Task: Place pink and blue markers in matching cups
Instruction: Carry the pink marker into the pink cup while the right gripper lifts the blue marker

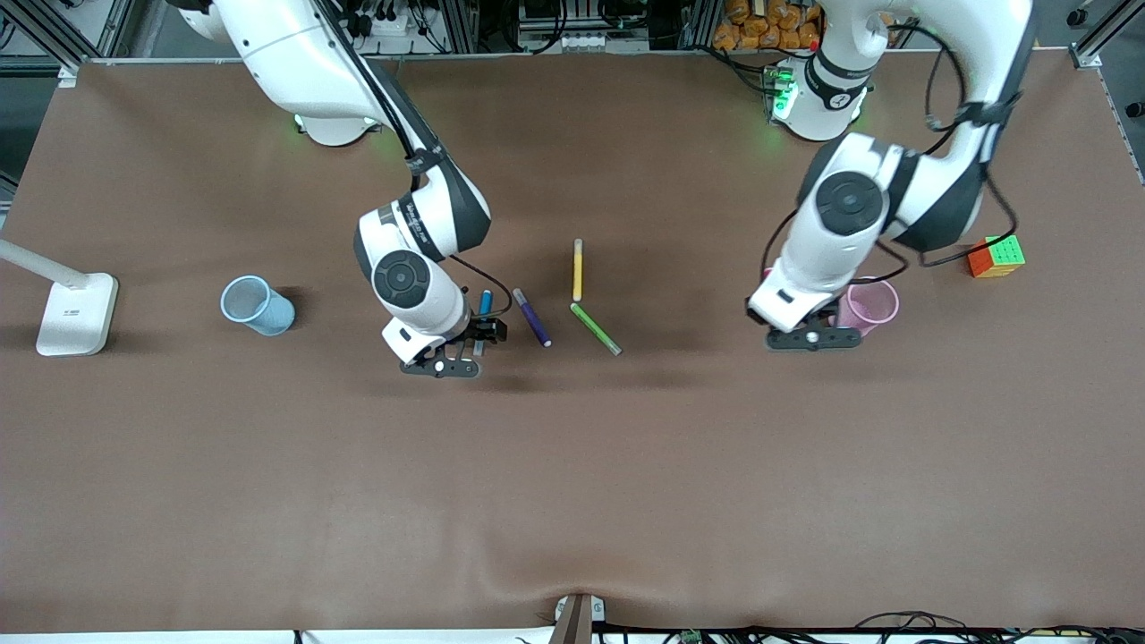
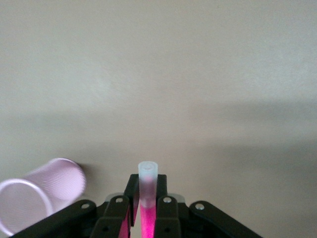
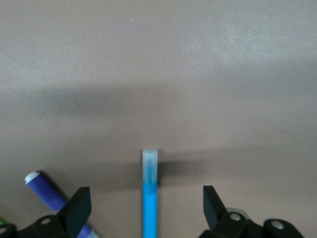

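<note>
Left pincer (image 2: 147, 210): clamped on pink marker (image 2: 147, 198), beside pink cup (image 1: 866, 305).
Right pincer (image 3: 147, 210): apart, straddling blue marker (image 3: 149, 198) on tabletop (image 1: 572, 465).
Blue cup (image 1: 257, 305): toward right arm's end.
Handling: light, stiff, slippery; gripped best mid-barrel.

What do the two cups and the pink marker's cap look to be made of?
Pink cup and blue cup: likely thin translucent plastic, since the table shows faintly through the walls; the pink one looks finely ribbed. Pink marker, clamped in the left gripper: frosted, pale plastic cap, it seems.
</note>
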You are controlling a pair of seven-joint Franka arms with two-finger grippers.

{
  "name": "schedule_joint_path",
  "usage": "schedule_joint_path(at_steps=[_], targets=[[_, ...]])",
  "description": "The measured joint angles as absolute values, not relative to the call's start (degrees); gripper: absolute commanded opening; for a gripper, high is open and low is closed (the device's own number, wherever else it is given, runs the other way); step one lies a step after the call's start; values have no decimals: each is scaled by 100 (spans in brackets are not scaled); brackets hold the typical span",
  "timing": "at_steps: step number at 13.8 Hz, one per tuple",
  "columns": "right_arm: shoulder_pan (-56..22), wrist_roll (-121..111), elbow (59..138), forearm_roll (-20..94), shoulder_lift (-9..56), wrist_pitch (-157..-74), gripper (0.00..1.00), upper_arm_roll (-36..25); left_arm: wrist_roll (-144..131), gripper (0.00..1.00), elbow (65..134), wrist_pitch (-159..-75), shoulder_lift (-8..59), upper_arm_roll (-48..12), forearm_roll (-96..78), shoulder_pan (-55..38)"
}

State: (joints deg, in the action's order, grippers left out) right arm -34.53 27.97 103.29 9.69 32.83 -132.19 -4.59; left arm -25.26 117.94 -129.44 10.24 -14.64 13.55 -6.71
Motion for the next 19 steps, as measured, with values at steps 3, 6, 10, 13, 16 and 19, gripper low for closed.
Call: schedule_joint_path(at_steps=[3,6,10,13,16,19], targets=[[-3452,2799,10328,764,3522,-13533,100,-483,-1418,0,12286,-13432,503,-1462,1456,-90],[-3469,2799,10326,734,3631,-13583,100,-479,-749,0,12856,-14360,260,-1463,1716,375],[-3506,2810,10324,732,3633,-13566,100,-471,-144,0,13957,-16149,186,-1461,1901,1037],[-3563,2876,10324,732,3633,-13553,84,-467,193,0,14161,-16424,121,-1462,1909,1328],[-3600,2891,10327,732,3645,-13546,30,-467,198,0,14210,-16425,62,-1494,1910,1331],[-3600,2892,10340,732,3671,-13537,0,-468,71,0,14336,-16424,55,-1514,1910,1331]])
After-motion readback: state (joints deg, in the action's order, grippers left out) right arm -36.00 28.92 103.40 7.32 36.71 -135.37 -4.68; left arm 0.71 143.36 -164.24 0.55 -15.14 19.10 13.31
